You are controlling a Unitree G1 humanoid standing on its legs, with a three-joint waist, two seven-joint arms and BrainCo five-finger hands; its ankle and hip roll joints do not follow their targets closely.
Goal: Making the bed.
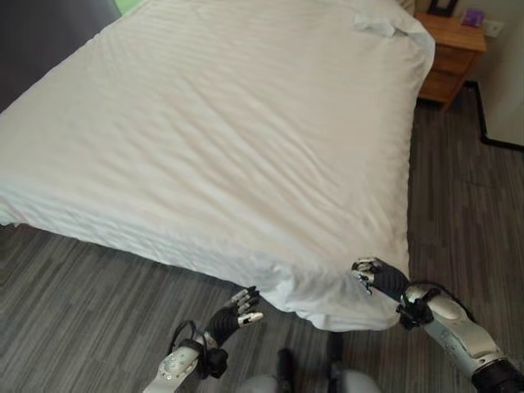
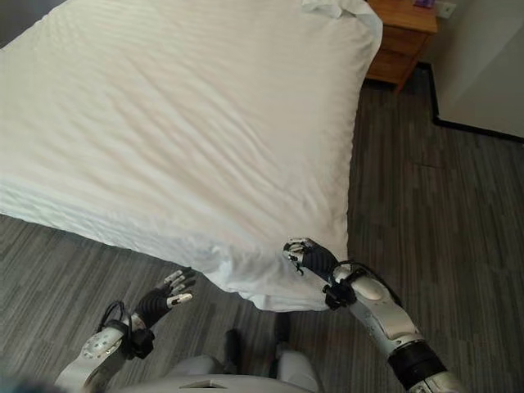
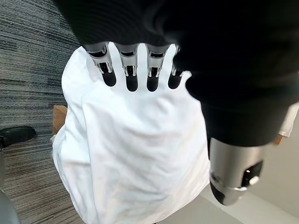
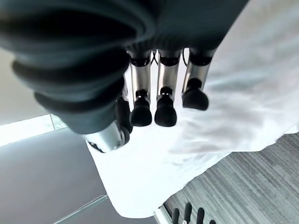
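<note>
A white sheet (image 1: 221,139) covers the whole bed, and its near corner (image 1: 327,307) hangs bunched over the mattress edge. My left hand (image 1: 233,315) hovers over the floor just left of that corner, open, its straight fingers (image 3: 131,70) pointing at the hanging cloth (image 3: 135,158) without touching it. My right hand (image 1: 378,277) is at the right side of the same corner, against the sheet's edge. Its fingers (image 4: 163,105) are curled with the thumb close beside them, and I see no cloth between them; the sheet (image 4: 224,116) lies just past the tips.
A wooden nightstand (image 1: 450,49) stands by the bed's far right corner, with a small purple thing (image 1: 472,16) on it. A pale wall or cabinet (image 1: 506,90) bounds the right side. Grey striped floor (image 1: 458,205) runs along the bed's right and near sides. Crumpled white cloth (image 1: 381,23) lies at the head.
</note>
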